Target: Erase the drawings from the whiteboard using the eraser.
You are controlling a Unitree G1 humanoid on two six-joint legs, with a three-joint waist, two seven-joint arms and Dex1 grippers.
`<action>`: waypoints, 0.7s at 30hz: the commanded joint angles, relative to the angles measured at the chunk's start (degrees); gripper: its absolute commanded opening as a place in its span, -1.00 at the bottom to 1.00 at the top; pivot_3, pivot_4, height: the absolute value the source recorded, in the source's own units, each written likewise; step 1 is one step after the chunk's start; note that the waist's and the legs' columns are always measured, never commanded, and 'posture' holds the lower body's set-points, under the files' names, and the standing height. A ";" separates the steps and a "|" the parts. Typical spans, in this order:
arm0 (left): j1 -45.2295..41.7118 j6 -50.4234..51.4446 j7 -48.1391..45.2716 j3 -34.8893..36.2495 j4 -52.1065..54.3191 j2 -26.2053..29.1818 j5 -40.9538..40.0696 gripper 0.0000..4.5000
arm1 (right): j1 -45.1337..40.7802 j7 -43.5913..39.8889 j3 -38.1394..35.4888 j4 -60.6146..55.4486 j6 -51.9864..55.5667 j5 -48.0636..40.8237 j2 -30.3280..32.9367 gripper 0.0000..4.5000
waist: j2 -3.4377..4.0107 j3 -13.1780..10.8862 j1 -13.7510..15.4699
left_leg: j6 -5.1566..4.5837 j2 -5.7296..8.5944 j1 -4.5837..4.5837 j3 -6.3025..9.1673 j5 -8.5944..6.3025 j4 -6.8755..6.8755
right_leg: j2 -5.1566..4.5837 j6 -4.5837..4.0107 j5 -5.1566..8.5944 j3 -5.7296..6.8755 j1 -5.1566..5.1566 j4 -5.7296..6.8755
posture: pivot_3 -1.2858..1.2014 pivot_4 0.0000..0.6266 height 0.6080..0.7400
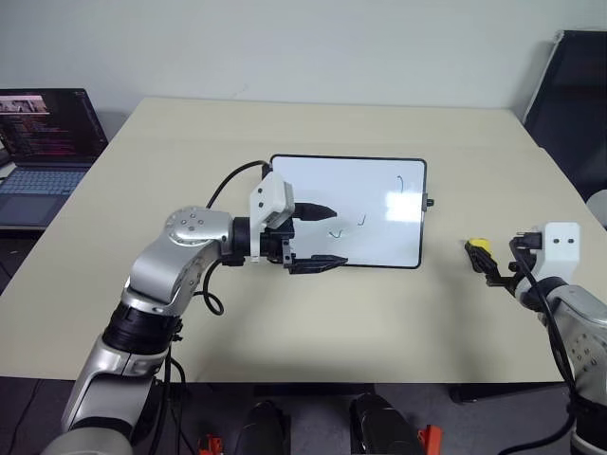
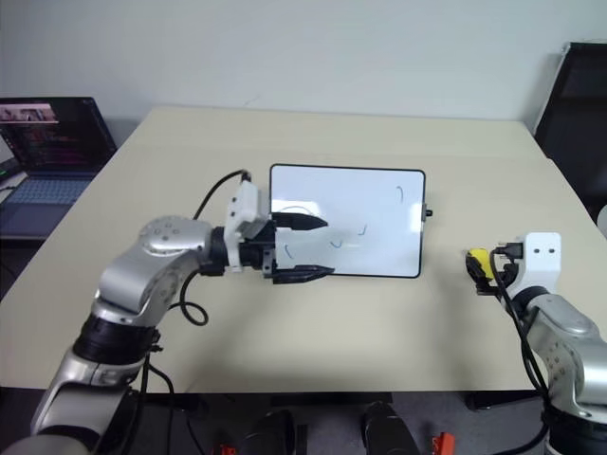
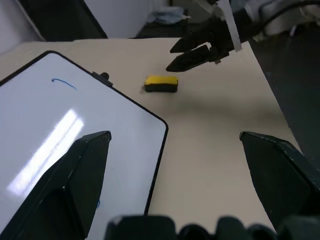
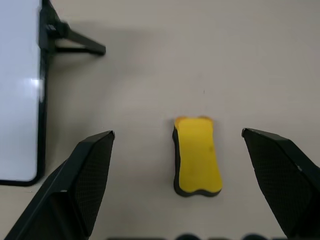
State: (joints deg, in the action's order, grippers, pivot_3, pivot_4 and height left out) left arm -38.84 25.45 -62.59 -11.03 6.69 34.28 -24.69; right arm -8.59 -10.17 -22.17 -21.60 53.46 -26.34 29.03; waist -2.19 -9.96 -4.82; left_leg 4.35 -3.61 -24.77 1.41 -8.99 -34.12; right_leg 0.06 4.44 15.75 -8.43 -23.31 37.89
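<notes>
Right wrist view shows the eraser (image 4: 196, 155) lying just ahead between the spread, empty fingers of the right gripper (image 4: 192, 187), its long axis along their reach. The left gripper (image 1: 318, 236), also spread and empty, hovers over the whiteboard (image 1: 379, 185), farther off.

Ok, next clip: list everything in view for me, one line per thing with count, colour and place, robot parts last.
table: one, beige, carrying the things below.
whiteboard: one, white with thin black frame, flat on the table's middle.
drawings: a few, dark blue, small strokes scattered on the whiteboard.
eraser: one, yellow with dark underside, lying on the table to the right of the whiteboard.
laptop: one, dark, screen lit, at the far left beside the table.
left gripper: one, black jaws open, over the whiteboard's near left part.
right gripper: one, black jaws open, either side of the eraser, not closed on it.
</notes>
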 commanded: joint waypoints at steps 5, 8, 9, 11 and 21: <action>-2.21 -2.47 -3.48 -0.20 1.58 -0.71 0.43 1.00 | -5.56 -2.06 2.66 10.03 -3.80 3.59 2.24 0.99 | 0.05 0.00 -0.05 | -0.01 0.00 -0.01 0.00 0.00 0.03 | 0.01 0.06 -0.01 -0.01 -0.01 0.01 | 0.03 -0.52 1.00; -2.14 -2.21 -3.56 -0.15 1.71 -1.29 0.46 1.00 | -7.43 -2.89 3.67 14.79 -5.84 5.26 2.88 0.99 | 0.05 -0.01 -0.01 | -0.01 0.00 -0.03 0.00 0.00 0.04 | 0.01 0.15 -0.01 0.00 -0.01 0.01 | 0.03 -0.52 1.00; -2.01 -2.24 -3.59 -0.12 1.77 -1.39 0.50 1.00 | -7.90 -3.21 3.82 16.06 -6.47 5.69 3.03 0.99 | 0.05 -0.01 -0.01 | -0.01 0.00 -0.03 -0.01 0.00 0.03 | 0.00 0.22 -0.05 -0.01 -0.01 0.01 | 0.03 -0.52 1.00; -1.64 -2.43 -3.77 -0.01 1.72 -1.41 0.58 1.00 | -8.67 -3.82 4.13 17.93 -7.38 6.36 3.26 0.99 | 0.05 -0.01 0.02 | -0.01 0.01 -0.02 0.00 0.00 0.03 | 0.00 0.31 -0.10 -0.01 -0.01 0.01 | 0.03 -0.52 1.00; 0.23 -3.69 -3.45 1.25 0.92 -1.51 0.67 1.00 | -9.63 -5.45 4.97 22.32 -8.86 8.55 3.44 0.44 | 0.06 -0.01 0.01 | -0.01 0.01 -0.02 0.00 0.00 0.02 | 0.01 0.36 -0.13 -0.01 0.00 0.04 | 0.03 -0.52 1.00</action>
State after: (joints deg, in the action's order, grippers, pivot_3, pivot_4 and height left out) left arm -38.51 23.18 -65.91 -11.14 6.52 32.85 -24.05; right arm -16.92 -15.42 -16.69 1.10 46.13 -18.52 31.40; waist -2.13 -9.97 -4.82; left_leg 4.34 -3.60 -24.79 1.41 -8.99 -34.10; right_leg 0.06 4.81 15.62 -8.45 -23.31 37.94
